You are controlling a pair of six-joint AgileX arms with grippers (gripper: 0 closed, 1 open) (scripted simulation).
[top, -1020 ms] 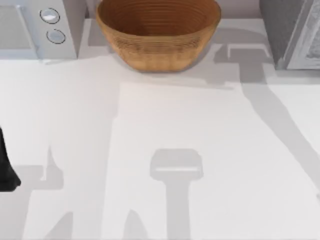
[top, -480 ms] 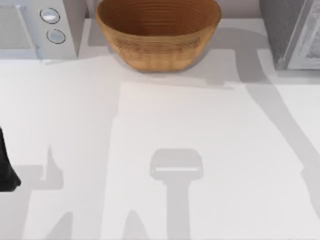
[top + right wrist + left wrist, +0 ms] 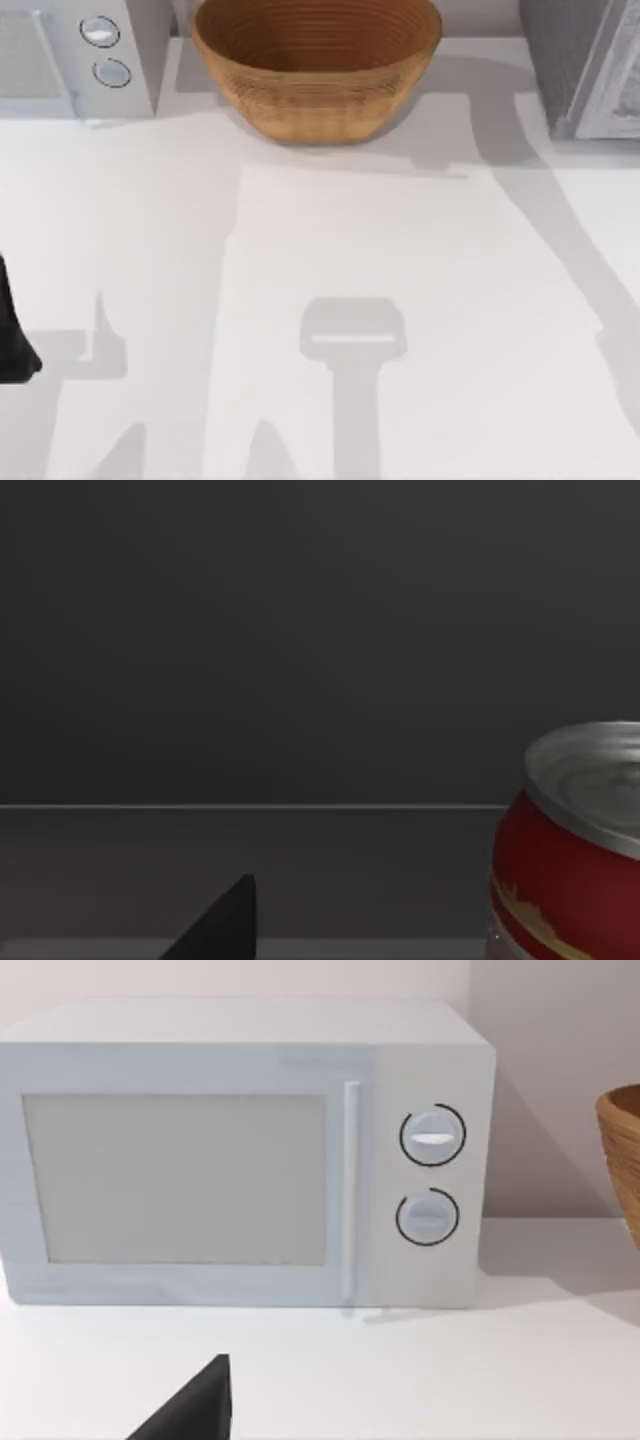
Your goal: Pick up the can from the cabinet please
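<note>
1. A red can with a silver lid and gold trim is seen inside the dark cabinet, on its floor.
2. The can is cut off by the frame's edge.
3. It stands upright, lid upward.
4. Whether either gripper is apart or together cannot be told.

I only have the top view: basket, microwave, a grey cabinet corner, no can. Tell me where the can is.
Observer: In the right wrist view, a red can with a silver lid stands upright inside the dark grey cabinet.
Operator: Report the right gripper.
Observer: A black part of the right gripper shows in that view, beside the can and apart from it, so there is no contact.
Operator: Now the left side.
Observer: The left gripper is parked at the table's left edge, its wrist camera facing the white microwave, whose door is shut.
</note>
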